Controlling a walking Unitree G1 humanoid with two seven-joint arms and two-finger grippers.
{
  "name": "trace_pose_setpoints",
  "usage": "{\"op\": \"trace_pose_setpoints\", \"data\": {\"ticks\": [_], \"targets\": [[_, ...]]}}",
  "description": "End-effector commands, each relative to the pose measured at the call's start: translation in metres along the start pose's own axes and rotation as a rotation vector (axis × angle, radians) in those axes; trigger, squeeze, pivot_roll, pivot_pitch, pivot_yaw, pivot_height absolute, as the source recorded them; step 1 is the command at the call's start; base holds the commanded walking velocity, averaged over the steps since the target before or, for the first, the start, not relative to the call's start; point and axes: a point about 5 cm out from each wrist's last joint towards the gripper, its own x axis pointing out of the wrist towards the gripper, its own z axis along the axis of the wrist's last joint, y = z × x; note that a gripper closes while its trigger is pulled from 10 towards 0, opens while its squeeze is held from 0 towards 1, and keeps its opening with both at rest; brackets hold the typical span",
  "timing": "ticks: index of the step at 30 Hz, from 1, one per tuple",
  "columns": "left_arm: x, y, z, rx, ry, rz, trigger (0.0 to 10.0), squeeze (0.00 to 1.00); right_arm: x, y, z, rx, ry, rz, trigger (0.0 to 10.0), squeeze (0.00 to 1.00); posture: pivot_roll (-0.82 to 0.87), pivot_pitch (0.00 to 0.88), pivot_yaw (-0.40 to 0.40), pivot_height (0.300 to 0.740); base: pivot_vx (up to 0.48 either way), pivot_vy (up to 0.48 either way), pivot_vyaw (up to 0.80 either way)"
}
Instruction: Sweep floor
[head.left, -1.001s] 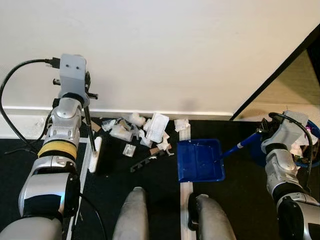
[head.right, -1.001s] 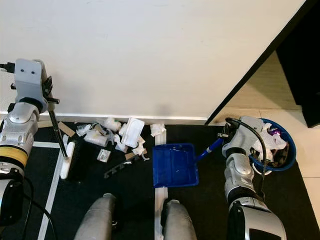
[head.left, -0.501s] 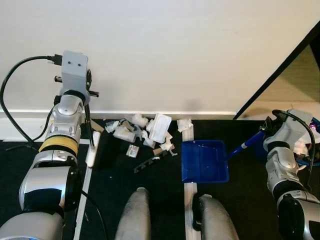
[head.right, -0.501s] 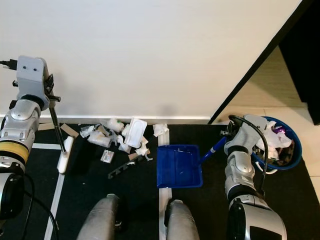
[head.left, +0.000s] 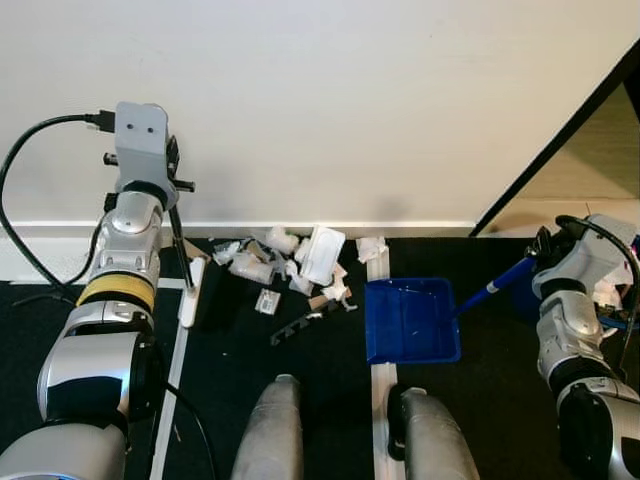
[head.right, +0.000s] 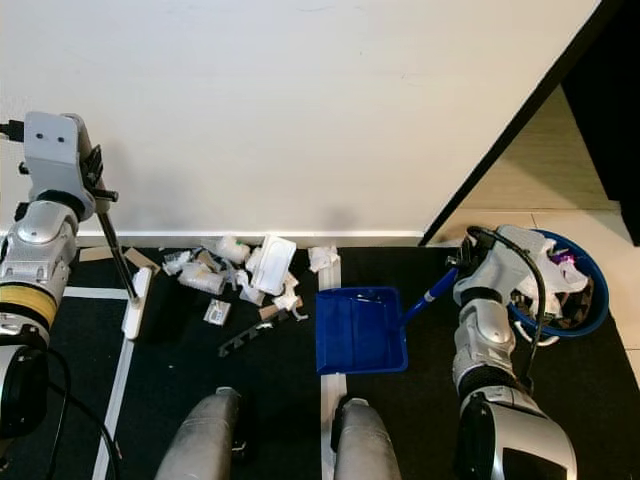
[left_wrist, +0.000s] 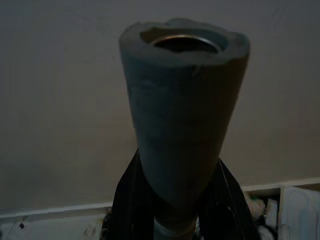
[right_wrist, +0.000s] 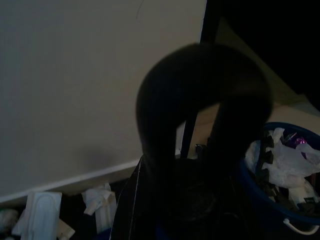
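A litter pile of crumpled white paper, small boxes and a black strip lies on the black floor against the white wall. Left of it stands a broom with a white head. Its thin dark shaft rises to my left gripper, which is shut on the broom's grey foam handle. A blue dustpan lies flat on the floor just right of the pile. Its blue handle slants up to my right gripper, which is shut on the dark looped end.
A blue bin full of white scraps stands at the far right by a dark door frame. My two grey legs stand just in front of the pile and dustpan. White tape lines cross the floor. A black cable loops at the left.
The broom head has slid a little toward the wall. My right arm and the dustpan have edged slightly to the right. The whole view has also shifted slightly.
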Motion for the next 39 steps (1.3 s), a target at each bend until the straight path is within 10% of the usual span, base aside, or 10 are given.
{"op": "trace_pose_setpoints", "data": {"ticks": [1, 13, 20, 26, 39], "targets": [[0.001, 0.018, 0.007, 0.086, -0.028, 0.038, 10.0, 0.0, -0.005, 0.002, -0.012, 0.012, 0.06, 0.022, 10.0, 0.0, 0.14, 0.217, 0.023, 0.74, 0.0, 0.0, 0.0], [0.003, -0.011, 0.005, 0.024, -0.054, 0.001, 10.0, 0.0, -0.001, 0.001, 0.009, -0.006, -0.084, 0.049, 10.0, 0.0, -0.04, 0.331, -0.047, 0.74, 0.0, 0.0, 0.0], [0.005, -0.079, 0.016, -0.107, -0.105, -0.177, 10.0, 0.0, 0.0, 0.008, 0.014, 0.004, -0.13, 0.07, 10.0, 0.0, -0.08, 0.363, -0.048, 0.74, 0.0, 0.0, 0.0], [0.005, -0.097, 0.025, -0.145, -0.128, -0.211, 10.0, 0.0, -0.002, 0.009, 0.012, 0.005, -0.13, 0.072, 10.0, 0.0, -0.08, 0.358, -0.039, 0.74, 0.0, 0.0, 0.0], [-0.015, -0.203, 0.061, -0.467, -0.122, -0.418, 10.0, 0.0, -0.016, 0.009, -0.009, 0.019, -0.081, 0.051, 10.0, 0.0, -0.03, 0.348, 0.003, 0.74, 0.0, 0.0, 0.0]]}}
